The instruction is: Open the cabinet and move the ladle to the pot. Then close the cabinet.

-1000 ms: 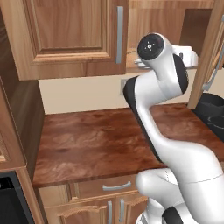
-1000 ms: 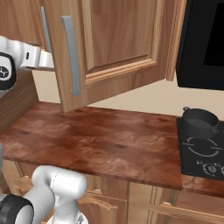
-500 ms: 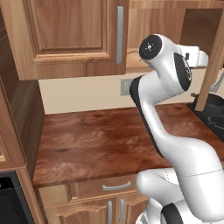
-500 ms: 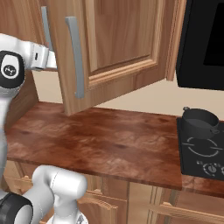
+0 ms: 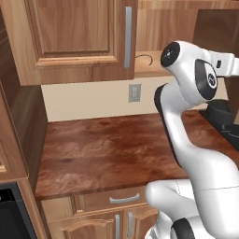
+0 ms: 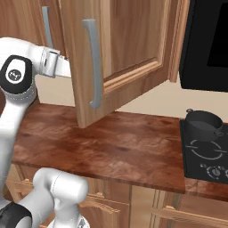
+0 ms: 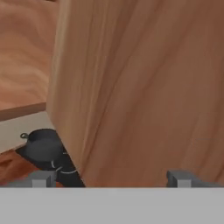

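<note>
While the left door stays shut, the right door [image 6: 120,58] of the cabinet [image 5: 77,39] stands swung out over the counter [image 6: 111,142], wider than a second ago; in the right base view its grey handle [image 6: 92,64] has shifted right and the panel faces the camera less.

Arm has moved too: wrist sits further right than a second ago, reaching behind the open door. In the left base view the forearm points right, toward the door's inner face [image 5: 217,42].

Gripper [image 7: 111,177]: fingers [image 7: 41,178] spread wide, nothing between them. Hand view looks straight at the door's inner panel [image 7: 144,87], close up.

Ladle [image 5: 144,58]: lies on the cabinet's bottom shelf, just right of the closed door's handle [image 5: 128,36]; only the thin curved handle shows. Not touched.

Pot [image 6: 204,126]: on the far left burner of the cooktop [image 6: 205,156], right end of the counter, well apart from the ladle. Same spot as before.
</note>
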